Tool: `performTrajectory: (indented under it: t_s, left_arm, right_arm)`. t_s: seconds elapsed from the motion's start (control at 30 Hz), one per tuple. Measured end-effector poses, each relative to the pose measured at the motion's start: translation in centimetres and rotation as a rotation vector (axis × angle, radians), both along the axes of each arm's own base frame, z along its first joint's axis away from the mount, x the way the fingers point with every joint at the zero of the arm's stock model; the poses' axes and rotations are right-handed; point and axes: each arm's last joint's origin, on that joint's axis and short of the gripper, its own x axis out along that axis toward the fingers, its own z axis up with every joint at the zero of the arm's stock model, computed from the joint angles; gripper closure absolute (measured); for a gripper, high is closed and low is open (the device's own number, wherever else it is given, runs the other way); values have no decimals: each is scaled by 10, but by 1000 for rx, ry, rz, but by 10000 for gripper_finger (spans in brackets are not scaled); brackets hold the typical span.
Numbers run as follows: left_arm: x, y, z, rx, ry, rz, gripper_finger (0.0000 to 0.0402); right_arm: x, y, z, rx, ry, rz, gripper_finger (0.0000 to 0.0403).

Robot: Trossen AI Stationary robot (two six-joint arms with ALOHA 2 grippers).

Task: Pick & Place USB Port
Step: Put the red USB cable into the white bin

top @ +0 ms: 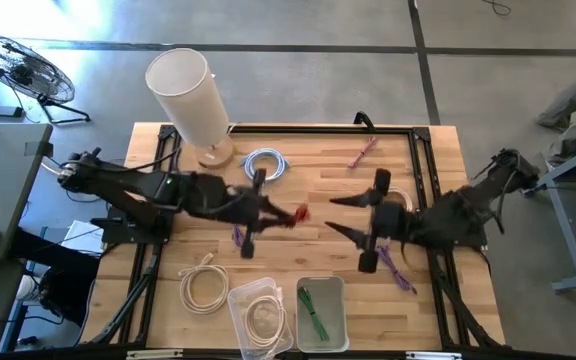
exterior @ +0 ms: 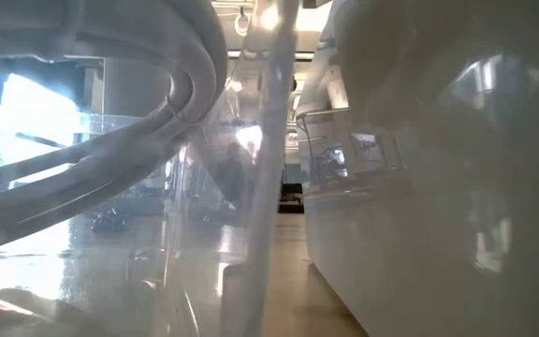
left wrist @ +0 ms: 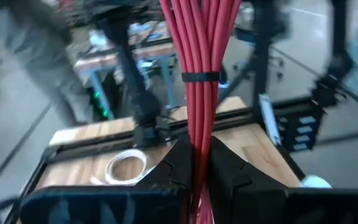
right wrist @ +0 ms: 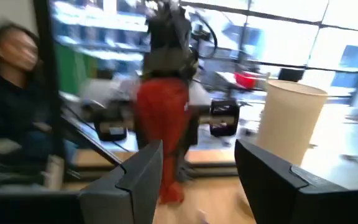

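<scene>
Handing over red cable bundle (left wrist: 199, 74) in mid-air, above middle of wooden table (top: 438, 165). Left gripper (left wrist: 194, 165) pinched tight on bundle, near one end; cords tied w/ small black tie. In high view bundle shows as small red bit between the two arms. Right gripper (right wrist: 197, 171) part open, facing bundle, not touching yet. Through right wrist view, red bundle hangs straight ahead under left arm.

How to do it well, as a guess:
- Keep left grip firm & still. No swinging.
- Line up right fingers so bundle sits in the gap, one finger each side.
- Go slow. Grab near black tie, where cords stay packed.
- Close right fully first, then let go w/ left. Not both at once.
- Watch for arms bumping; very close now.

Bins at front edge: clear bin (top: 258, 315) w/ white cable inside, second bin (top: 321, 315) w/ green cable. Likely drop spot, can't tell which. Other cables lie loose on table: white coil (top: 204, 285), blue-white coil (top: 265, 163), purple ones. Tall white tube (top: 188, 90) at back. Low view blocked by bins. Person seen past table in right wrist view.
</scene>
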Motion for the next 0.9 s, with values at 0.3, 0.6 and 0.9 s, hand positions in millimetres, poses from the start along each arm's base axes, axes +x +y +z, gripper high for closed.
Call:
performTrajectory:
  t_s: [0.3, 0.6, 0.9]
  left_arm:
    - [-1, 3, 3, 171, -37, -97, 383]
    - [3, 41, 6, 142, -52, -155, 384]
    - [-2, 67, 14, 122, -102, -212, 384]
  right_arm:
    - [24, -27, -1, 42, -25, 71, 210]
    - [26, -27, 3, -85, -54, 52, 210]
    - [22, -27, 0, -110, -8, -4, 210]
